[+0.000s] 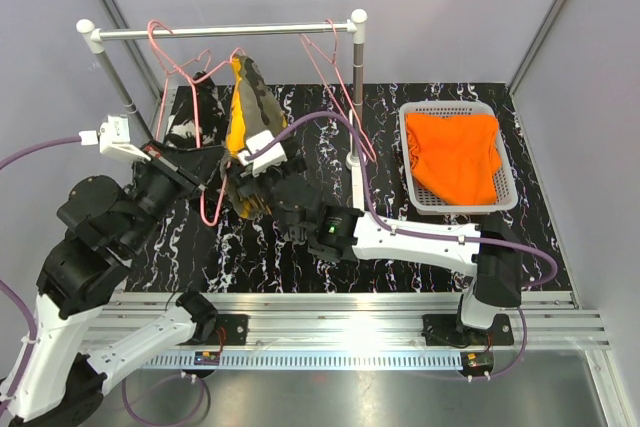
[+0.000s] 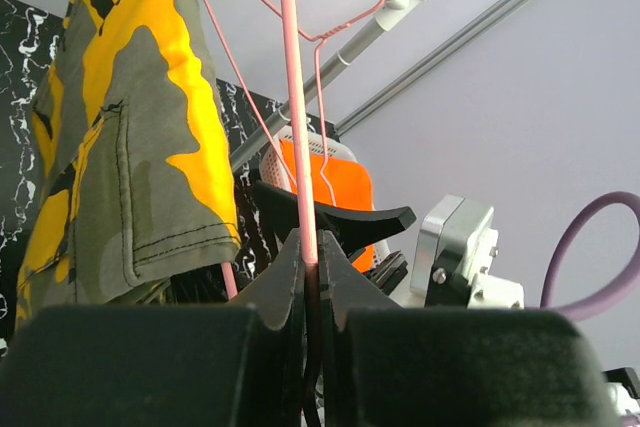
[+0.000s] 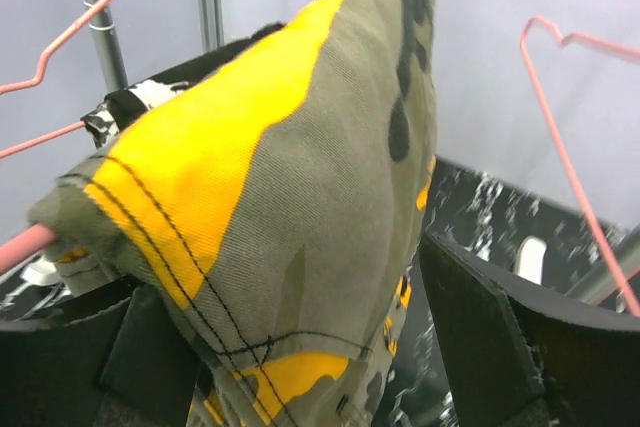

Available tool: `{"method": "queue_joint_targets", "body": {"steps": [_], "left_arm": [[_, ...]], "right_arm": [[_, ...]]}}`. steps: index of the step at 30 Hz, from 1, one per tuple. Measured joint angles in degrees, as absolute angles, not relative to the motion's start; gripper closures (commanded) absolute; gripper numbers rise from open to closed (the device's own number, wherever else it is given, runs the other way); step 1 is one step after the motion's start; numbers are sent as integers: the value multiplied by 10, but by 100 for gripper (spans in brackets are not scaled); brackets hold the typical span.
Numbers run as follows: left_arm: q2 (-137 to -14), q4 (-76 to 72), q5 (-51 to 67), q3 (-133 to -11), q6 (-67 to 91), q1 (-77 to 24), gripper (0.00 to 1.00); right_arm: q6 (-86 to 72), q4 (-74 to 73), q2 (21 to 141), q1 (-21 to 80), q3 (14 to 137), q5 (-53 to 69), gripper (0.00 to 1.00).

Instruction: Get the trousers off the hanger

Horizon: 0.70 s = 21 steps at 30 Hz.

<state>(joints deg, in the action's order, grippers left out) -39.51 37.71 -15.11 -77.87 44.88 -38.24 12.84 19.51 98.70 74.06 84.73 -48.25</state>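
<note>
Camouflage trousers (image 1: 245, 137): draped over pink hanger (image 2: 293, 97), below rail (image 1: 220, 31).
Left end effector (image 2: 310, 277): clamped tight on the hanger's wire.
Right end effector (image 3: 310, 337): jaws wide apart, straddling the trousers' lower fold.
Orange trousers (image 1: 455, 155): in white basket (image 1: 415, 202).

Camo trousers (image 1: 243, 112) olive/orange/blk; hanger (image 2: 296, 97) pink; orange trousers (image 1: 455, 157) plain; third trousers (image 1: 203, 97) prob. blk/wht.

The camouflage trousers (image 3: 300, 197) filled the middle of the frame, olive with orange and black patches, their stitched hem low at the left. They hung between the fingers (image 3: 480, 337) of the right gripper (image 3: 310, 337), which stood wide apart at the lower corners. A pink hanger (image 3: 25, 245) entered the fold at the left edge. Upper left stood a grey pole (image 3: 100, 17) and speckled black cloth (image 3: 130, 102); a second pink hanger (image 3: 565, 147) hung at the right.
</note>
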Motion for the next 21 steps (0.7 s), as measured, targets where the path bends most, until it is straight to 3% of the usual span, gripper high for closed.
{"method": "queue_joint_targets", "body": {"steps": [2, 4, 9, 13, 16, 17, 20, 21], "left_arm": [[-396, 377, -147, -784, 449, -382, 100], [-401, 377, -138, -792, 449, -382, 100], [-413, 379, -121, -808, 445, -382, 100], [-422, 379, -116, -810, 439, -382, 100], [-429, 379, -110, -810, 430, -382, 100], [-432, 379, -107, -811, 428, -382, 100], [-442, 379, -98, -814, 425, -381, 100], [-445, 379, -95, -814, 424, -381, 100]], "right_arm": [[175, 219, 987, 740, 845, -467, 17], [222, 247, 986, 737, 835, -435, 27], [285, 265, 985, 722, 833, -372, 32], [315, 273, 982, 705, 833, -335, 26], [333, 272, 981, 698, 833, -323, 27], [338, 271, 981, 696, 833, -319, 48], [360, 266, 981, 694, 833, -305, 88], [362, 263, 981, 693, 833, -303, 94]]}}
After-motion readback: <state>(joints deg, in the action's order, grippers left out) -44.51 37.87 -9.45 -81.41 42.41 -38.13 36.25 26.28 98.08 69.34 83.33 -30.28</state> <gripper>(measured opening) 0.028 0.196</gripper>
